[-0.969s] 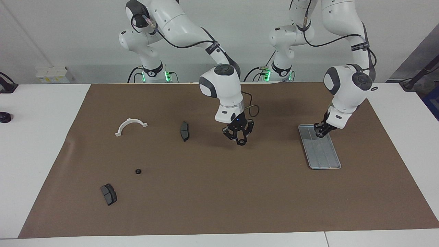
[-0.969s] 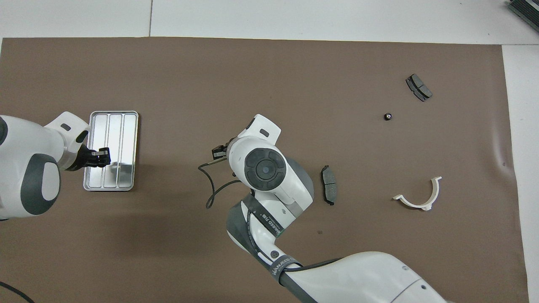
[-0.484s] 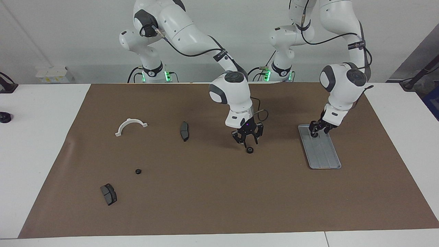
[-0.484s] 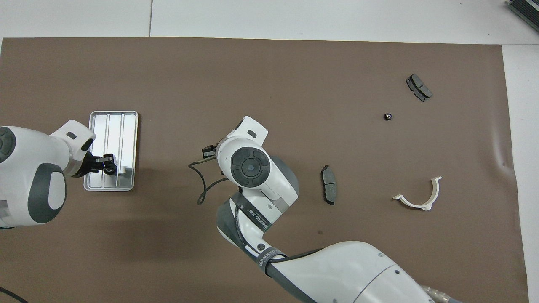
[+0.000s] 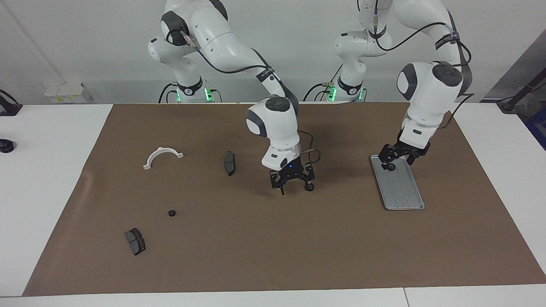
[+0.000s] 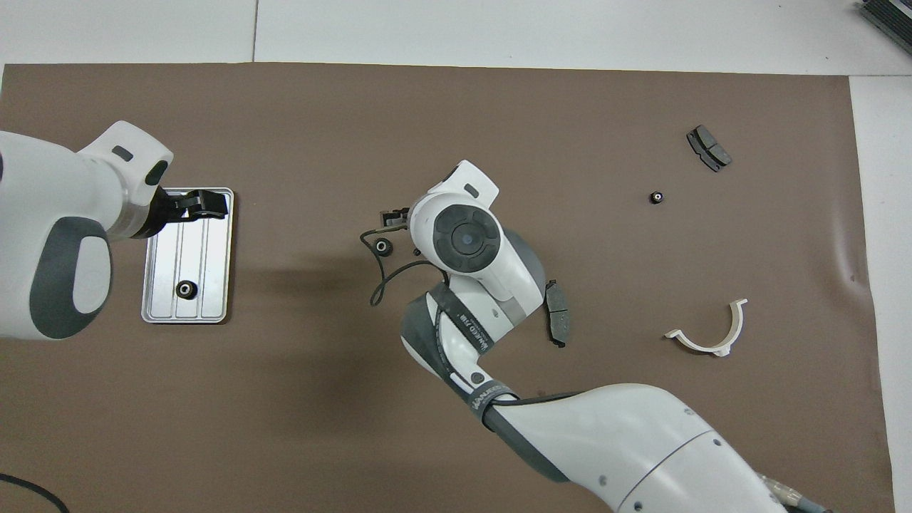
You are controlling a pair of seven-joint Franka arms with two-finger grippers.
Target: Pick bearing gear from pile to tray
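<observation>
One camera sits high across the tabletop (image 5: pixel 55 140) and faces the two robots, taking in both arm bases against the wall, the whole brown mat (image 5: pixel 273 238) and the white margins at each end. It stands well back, so small parts look tiny. The other camera hangs high above the robots' own end and looks steeply down and forward; the arms enter from its left and bottom edges and loom large. It sees most of the mat. Both views share the mat, the tray (image 5: pixel 401 187) and the white half-ring bracket (image 6: pixel 709 335), turned half a turn between them.
</observation>
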